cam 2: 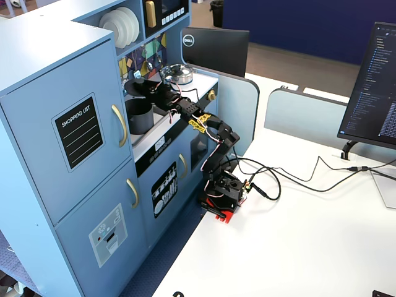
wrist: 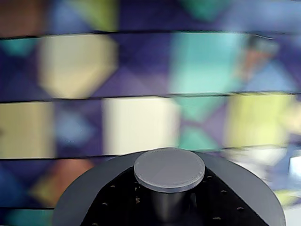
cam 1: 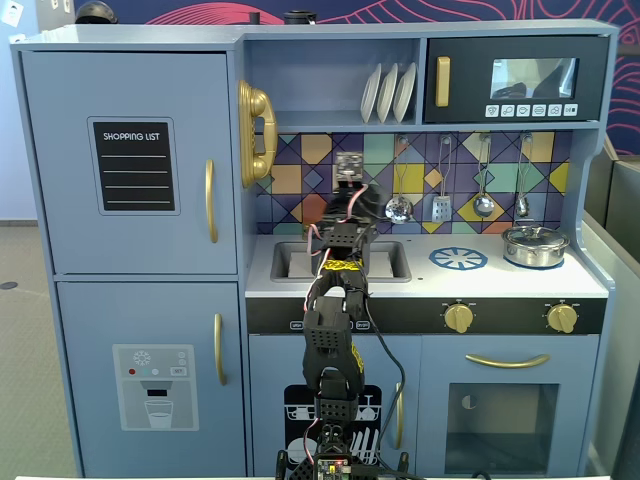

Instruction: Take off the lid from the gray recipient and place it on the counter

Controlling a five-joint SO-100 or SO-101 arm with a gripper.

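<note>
We find the lid point(wrist: 169, 168) — matte dark gray disc, small round knob — clamped in the gripper point(cam 2: 137, 86), raised above the gray recipient point(cam 2: 140, 116) near the counter's point(cam 1: 420, 277) left edge.

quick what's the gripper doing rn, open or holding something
Gripper: shut on the lid, holding it lifted above the gray recipient.
</note>
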